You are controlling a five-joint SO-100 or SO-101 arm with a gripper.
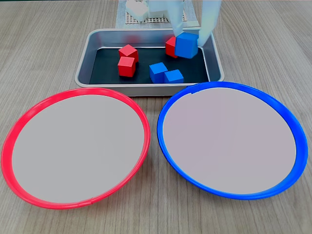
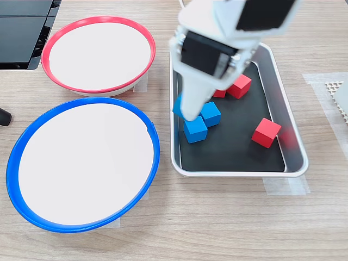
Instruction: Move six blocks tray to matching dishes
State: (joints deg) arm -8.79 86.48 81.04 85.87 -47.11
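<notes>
The silver tray [image 1: 83, 68] [image 2: 293, 157] holds two red blocks [image 1: 126, 67] [image 2: 239, 86] side by side, a third red block [image 1: 170, 47] [image 2: 266, 132] apart from them, and two blue blocks [image 1: 157, 72] [image 2: 194, 129] touching each other. My gripper [image 1: 188, 41] [image 2: 184, 111] is shut on another blue block [image 1: 186, 46] [image 2: 177, 105], holding it a little above the tray floor; in the fixed view from above, a white finger covers most of it. The red-rimmed dish [image 1: 29, 112] [image 2: 51, 49] and the blue-rimmed dish [image 1: 292, 126] [image 2: 16, 157] have nothing in them.
A white perforated mat [image 1: 146, 19] [image 2: 337, 89] lies beyond the tray by the arm's base. A black device [image 2: 22, 32] sits at the table corner near the red dish, and a small dark object [image 2: 3, 117] by the blue dish. Tape strips stick out under the tray.
</notes>
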